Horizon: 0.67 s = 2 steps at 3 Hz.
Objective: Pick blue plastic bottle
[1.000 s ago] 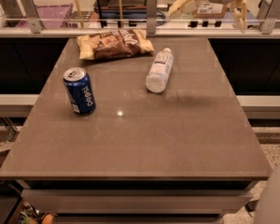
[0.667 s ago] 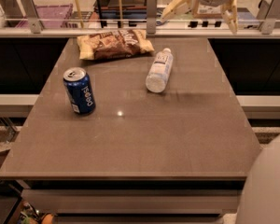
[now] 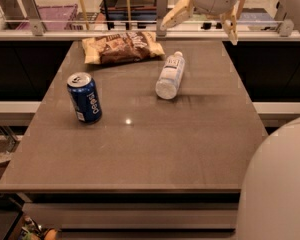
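One camera, looking down across the desk [image 3: 165, 149]: the claw [image 3: 200, 31] hangs high over the far edge, its two fingers spread wide and gripping nothing. The bottle [image 3: 170, 75] lies on its side right of centre, white cap pointing away, below and a little left of the claw. To take it well, I'd say: come down, set the fingers across the barrel, and close at mid-label so it can't roll. Whether it holds water, I can't tell. The blue can [image 3: 84, 97] stands upright well to the left, and the chip bag [image 3: 122, 47] lies puffed at the back.
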Each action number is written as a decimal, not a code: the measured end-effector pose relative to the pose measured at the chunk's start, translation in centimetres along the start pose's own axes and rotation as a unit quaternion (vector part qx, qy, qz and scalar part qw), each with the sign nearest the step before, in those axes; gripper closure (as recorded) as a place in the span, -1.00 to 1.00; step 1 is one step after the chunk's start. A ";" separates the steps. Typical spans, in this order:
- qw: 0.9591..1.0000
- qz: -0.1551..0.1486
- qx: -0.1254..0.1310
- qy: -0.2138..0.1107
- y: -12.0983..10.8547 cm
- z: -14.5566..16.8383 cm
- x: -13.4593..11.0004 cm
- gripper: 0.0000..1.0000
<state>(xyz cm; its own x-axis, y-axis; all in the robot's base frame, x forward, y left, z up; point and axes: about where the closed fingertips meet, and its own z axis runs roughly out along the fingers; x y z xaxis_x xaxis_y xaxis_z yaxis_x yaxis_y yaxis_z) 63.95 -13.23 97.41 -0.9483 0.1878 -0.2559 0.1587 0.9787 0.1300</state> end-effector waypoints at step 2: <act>1.000 0.008 -0.011 0.027 1.1 3.1 0.3 -1.00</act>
<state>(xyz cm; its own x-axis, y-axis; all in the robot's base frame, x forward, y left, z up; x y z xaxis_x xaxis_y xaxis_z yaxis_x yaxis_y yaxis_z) 64.73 -11.81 94.49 -0.9595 0.1975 -0.2009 0.1679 0.9735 0.1552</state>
